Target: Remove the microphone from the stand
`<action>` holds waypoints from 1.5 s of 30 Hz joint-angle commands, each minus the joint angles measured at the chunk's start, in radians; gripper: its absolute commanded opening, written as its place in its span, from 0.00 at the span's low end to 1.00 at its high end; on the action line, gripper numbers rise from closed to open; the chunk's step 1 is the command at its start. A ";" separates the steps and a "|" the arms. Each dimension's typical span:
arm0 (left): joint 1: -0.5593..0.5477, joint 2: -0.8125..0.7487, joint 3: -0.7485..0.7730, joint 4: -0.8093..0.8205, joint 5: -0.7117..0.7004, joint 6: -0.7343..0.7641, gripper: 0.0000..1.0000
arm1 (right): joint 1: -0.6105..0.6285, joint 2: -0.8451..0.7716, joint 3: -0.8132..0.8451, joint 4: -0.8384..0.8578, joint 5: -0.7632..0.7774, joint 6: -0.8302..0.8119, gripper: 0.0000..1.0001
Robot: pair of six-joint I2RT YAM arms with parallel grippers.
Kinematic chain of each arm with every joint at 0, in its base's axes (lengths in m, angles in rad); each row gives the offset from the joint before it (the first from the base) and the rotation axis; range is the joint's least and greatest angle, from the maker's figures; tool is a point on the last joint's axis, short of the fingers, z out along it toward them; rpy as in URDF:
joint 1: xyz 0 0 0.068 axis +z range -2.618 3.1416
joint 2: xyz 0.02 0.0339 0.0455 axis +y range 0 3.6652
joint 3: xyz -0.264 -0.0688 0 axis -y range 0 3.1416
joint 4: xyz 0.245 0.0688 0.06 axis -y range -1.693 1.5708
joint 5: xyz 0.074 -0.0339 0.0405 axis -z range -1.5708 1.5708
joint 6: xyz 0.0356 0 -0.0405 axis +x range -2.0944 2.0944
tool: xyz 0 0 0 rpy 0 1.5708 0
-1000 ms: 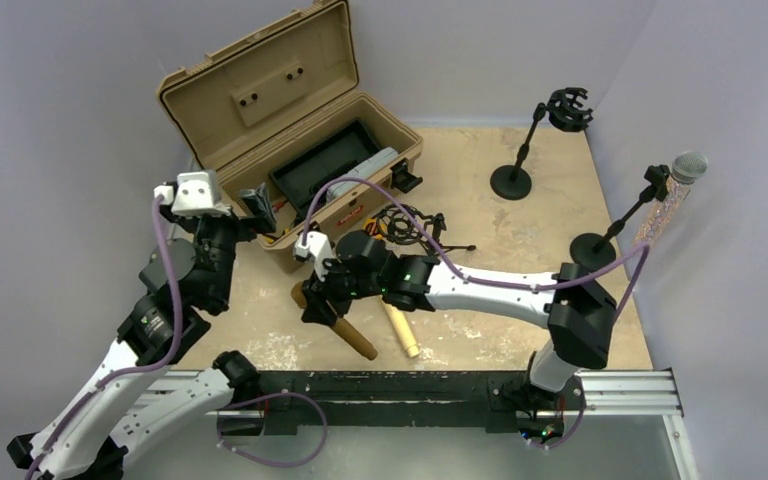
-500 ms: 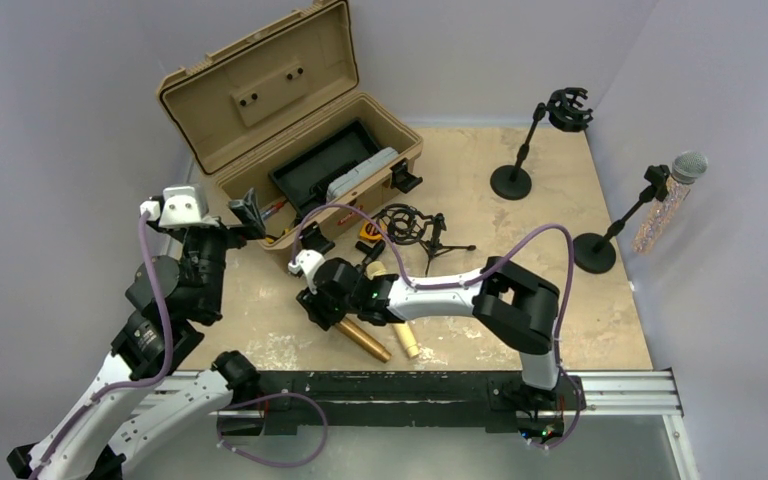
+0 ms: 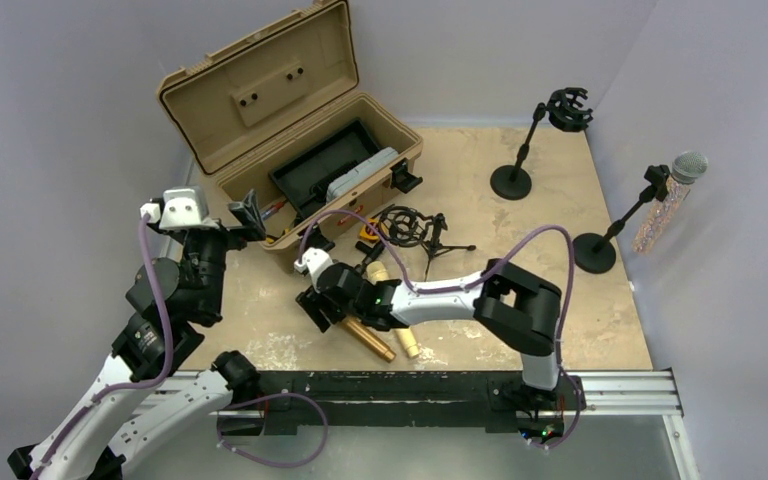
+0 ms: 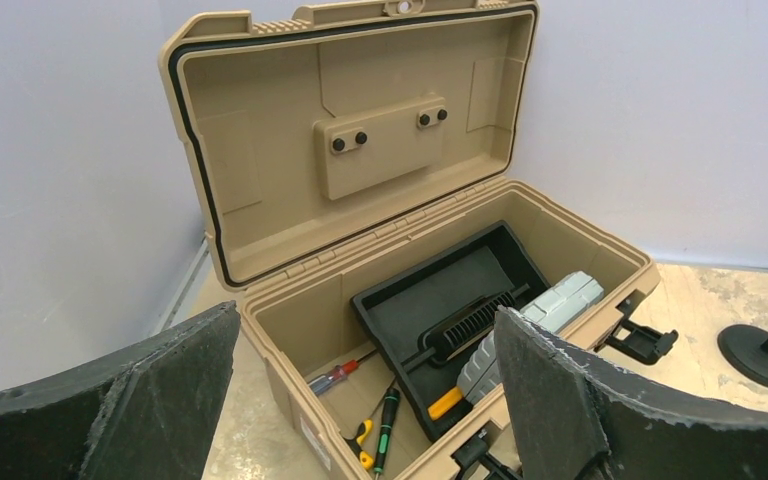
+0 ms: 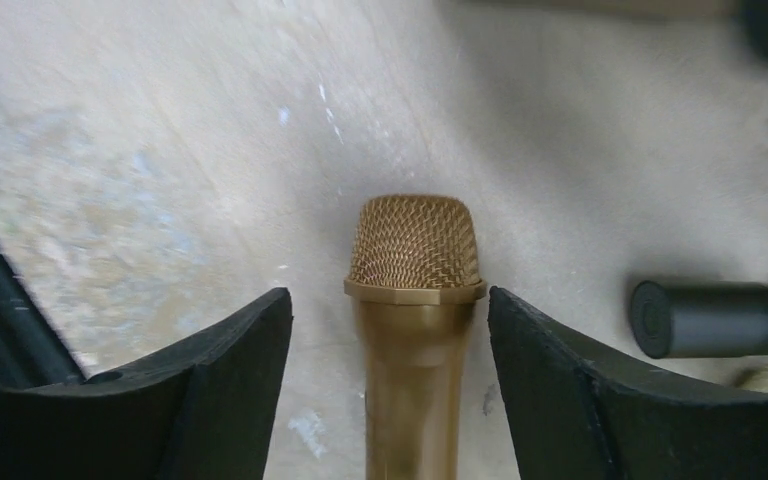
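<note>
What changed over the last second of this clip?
The right arm folded, its elbow swinging left from the right side of the table toward its middle. The right gripper lowered the gold microphone to the table and let go of it, jaws open either side of it, gripping nothing. The left gripper, jaws open, drew back slightly toward the near edge. The silver microphone on its stand, the other stand and the toolbox stayed put.

White arms [image 3: 440,300], purple cables [image 3: 543,229], black hands [image 4: 370,400]

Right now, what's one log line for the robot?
right gripper: open, straddling gold microphone | left gripper: open, facing toolbox | silver microphone: on stand
</note>
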 commanded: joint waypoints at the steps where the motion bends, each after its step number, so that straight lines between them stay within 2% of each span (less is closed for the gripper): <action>1: 0.005 -0.010 0.003 0.018 0.022 -0.009 0.95 | 0.004 -0.186 0.029 0.046 0.018 0.005 0.72; 5: 0.005 -0.017 0.005 0.011 0.027 -0.010 0.95 | 0.004 -0.350 0.107 0.012 0.028 -0.032 0.76; 8: 0.006 -0.028 0.007 0.008 0.031 -0.010 0.95 | -0.012 -0.477 0.192 0.011 0.135 -0.078 0.80; 10: 0.005 -0.036 0.007 0.007 0.040 -0.033 0.95 | -0.067 -0.534 0.242 0.023 0.220 -0.106 0.85; 15: 0.004 -0.044 0.009 -0.005 0.063 -0.059 0.95 | -0.408 -0.563 0.336 0.044 0.230 -0.118 0.85; 19: 0.003 -0.035 0.016 -0.026 0.106 -0.087 0.95 | -0.600 -0.476 0.414 0.035 0.366 -0.122 0.89; 22: 0.003 -0.023 0.030 -0.048 0.137 -0.111 0.95 | -0.747 -0.380 0.506 -0.026 0.418 -0.083 0.86; 24: 0.001 -0.018 0.034 -0.059 0.158 -0.124 0.95 | -0.837 -0.324 0.569 -0.088 0.401 -0.045 0.83; 26: 0.001 -0.015 0.036 -0.063 0.176 -0.132 0.95 | -0.930 -0.281 0.628 -0.146 0.361 0.000 0.75; 30: -0.003 -0.008 0.039 -0.068 0.191 -0.143 0.95 | -1.007 -0.231 0.671 -0.208 0.316 0.028 0.65; 35: -0.008 -0.005 0.038 -0.069 0.201 -0.149 0.95 | -1.045 -0.197 0.667 -0.257 0.361 0.025 0.62; 45: -0.015 -0.010 0.038 -0.071 0.207 -0.153 0.95 | -1.111 -0.200 0.625 -0.256 0.313 0.018 0.55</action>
